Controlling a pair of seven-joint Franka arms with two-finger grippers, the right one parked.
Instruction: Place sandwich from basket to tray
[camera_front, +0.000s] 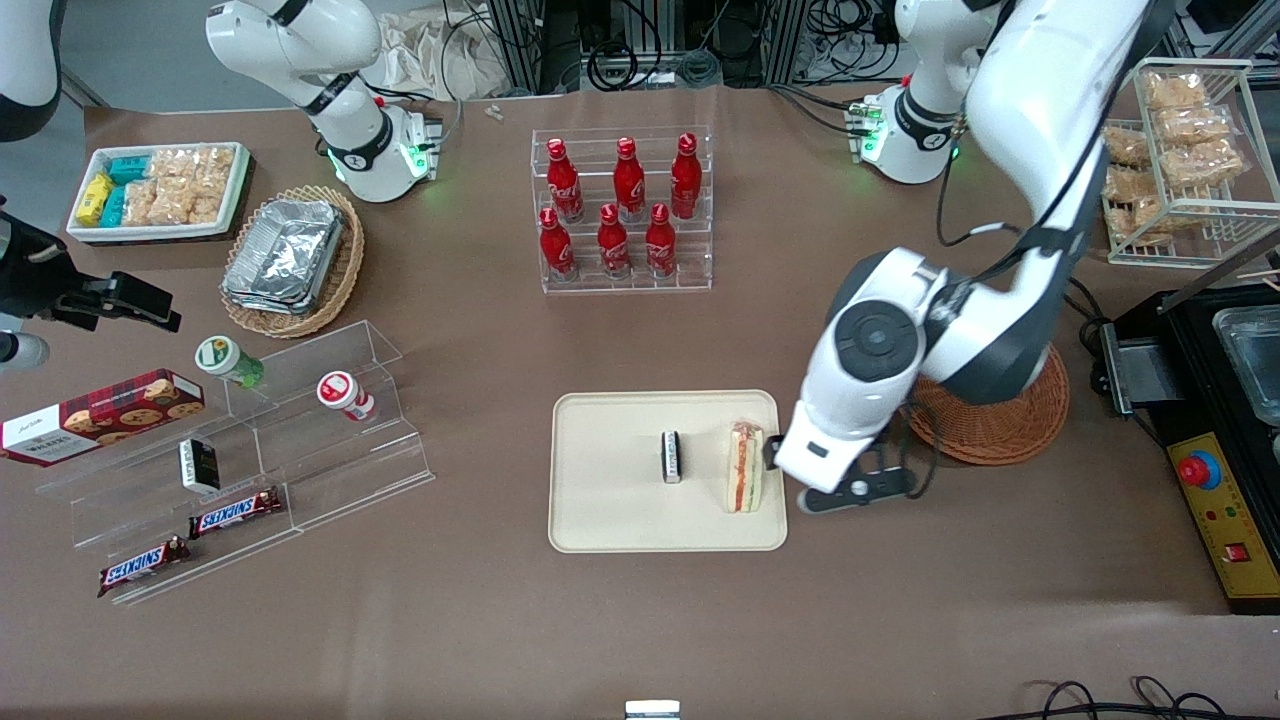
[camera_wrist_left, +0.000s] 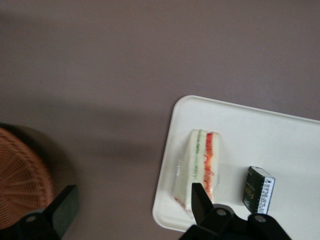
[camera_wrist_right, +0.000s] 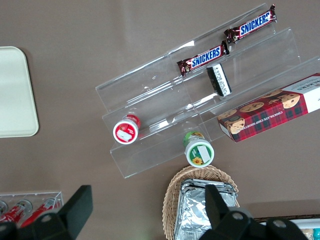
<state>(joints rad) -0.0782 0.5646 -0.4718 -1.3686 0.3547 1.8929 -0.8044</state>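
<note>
On the tray (camera_front: 610, 520), near its right edge, lies the sandwich (camera_front: 744, 467).
Its striped filling faces up, a small dark box (camera_front: 672, 456) beside it. The gripper (camera_front: 800, 470) hovers over the tray's edge, jaws spread wide, holding nothing; the basket (camera_front: 1000, 420) stands empty nearby.

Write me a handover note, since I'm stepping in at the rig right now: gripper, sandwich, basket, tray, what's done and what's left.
Gripper: open, holding nothing, poised over the tray's edge nearest the basket; one of its fingers is beside the sandwich, the other out over the table.
Sandwich: on the tray, near that same edge, filling edge facing up.
Basket: partly hidden under the arm; nothing seen in its visible part.
A small dark box also sits on the tray.
Done: sandwich placed and released.
Left: probably just lift the arm clear.
</note>
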